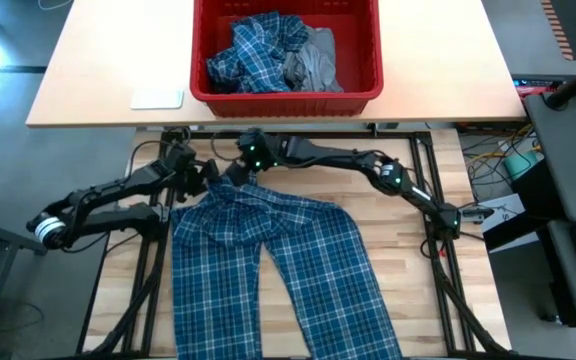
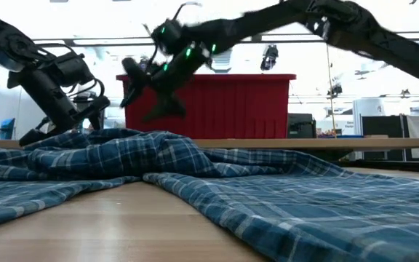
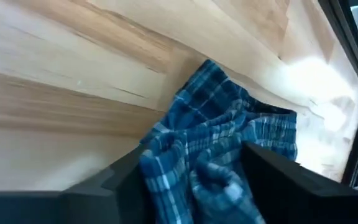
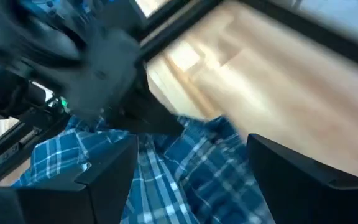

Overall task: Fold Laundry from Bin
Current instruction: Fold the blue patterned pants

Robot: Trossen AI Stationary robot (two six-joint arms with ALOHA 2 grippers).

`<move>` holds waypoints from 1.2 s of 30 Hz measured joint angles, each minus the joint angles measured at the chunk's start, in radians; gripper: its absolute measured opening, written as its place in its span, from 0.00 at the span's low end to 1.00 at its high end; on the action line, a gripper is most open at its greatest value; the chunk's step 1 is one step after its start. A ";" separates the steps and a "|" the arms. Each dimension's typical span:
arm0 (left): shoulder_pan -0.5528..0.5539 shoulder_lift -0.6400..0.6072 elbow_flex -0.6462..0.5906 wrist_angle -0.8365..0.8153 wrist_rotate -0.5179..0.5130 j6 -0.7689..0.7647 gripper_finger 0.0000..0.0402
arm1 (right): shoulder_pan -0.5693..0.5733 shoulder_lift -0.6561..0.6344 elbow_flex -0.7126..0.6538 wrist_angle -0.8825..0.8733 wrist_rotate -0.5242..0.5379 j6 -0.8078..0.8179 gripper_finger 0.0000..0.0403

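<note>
You have the plaid trousers (image 1: 268, 270) spread flat on the counter (image 1: 423, 290), waistband bunched between the left jaws, not yet clamped, while the right jaws stand apart just above it.

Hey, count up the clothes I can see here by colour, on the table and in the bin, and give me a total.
Blue plaid: 2, the pants spread on the table and a shirt in the red bin
Grey: 1, a garment in the bin beside the shirt
Total: 3
</note>
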 joint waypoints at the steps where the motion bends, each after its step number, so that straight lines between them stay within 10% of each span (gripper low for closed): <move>1: 0.000 0.001 0.003 0.000 0.004 0.000 0.48 | 0.002 -0.027 0.000 -0.027 0.021 -0.018 0.72; 10: -0.024 -0.056 0.006 0.011 0.027 0.034 0.03 | 0.015 -0.295 0.001 -0.271 0.276 -0.161 0.71; 21: -0.112 -0.288 0.313 -0.105 -0.122 0.265 0.01 | 0.079 -0.538 -0.038 -0.379 0.456 -0.235 0.71; 28: -0.229 -0.223 0.716 -0.273 -0.332 0.510 0.00 | 0.149 -0.582 -0.087 -0.372 0.518 -0.246 0.71; 36: -0.439 -0.086 1.146 -0.316 -0.350 0.775 0.00 | 0.225 -0.608 -0.088 -0.360 0.616 -0.313 0.71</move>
